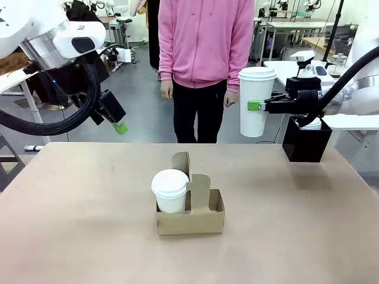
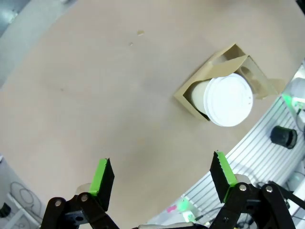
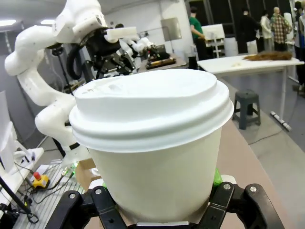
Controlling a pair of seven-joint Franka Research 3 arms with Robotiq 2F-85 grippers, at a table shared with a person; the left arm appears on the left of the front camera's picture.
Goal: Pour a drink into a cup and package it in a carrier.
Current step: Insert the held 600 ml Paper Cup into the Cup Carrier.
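- Above the right end of the bench (image 1: 71, 236), near the black box (image 1: 305, 148), the right tool (image 1: 258, 105) is clamped on a tall cup (image 1: 254, 124); the cup is white paper under a white lid (image 1: 256, 73); it hangs upright, well clear of the surface.
- At mid-bench stands the carrier (image 1: 195, 222), brown card with an upright handle tab (image 1: 200, 184); its slot on the robot's left holds a seated cup (image 1: 170, 190), also lidded; the slot on the right looks free.
- High on the left, the left tool (image 2: 162, 179) hovers with its jaws spread wide and nothing between them; its wrist view looks down on the carrier from well apart.
- Across the bench a person (image 1: 204, 41) in a pink top stands with hands hanging, touching nothing.
- Handling, as I judge it: the paper wall is thin and gives under pressure; a hard squeeze could flatten it and pop the lid; the present hold at mid-wall seems workable, though nearer the rim the wall would be stiffer; the lid hides the contents, so I cannot tell whether it holds drink; if full, it is heavier and must stay level.
- The carrier is probably light, soft card, likely to slide or tip if nudged; the cup wants lowering straight into the free slot, clear of the tab.
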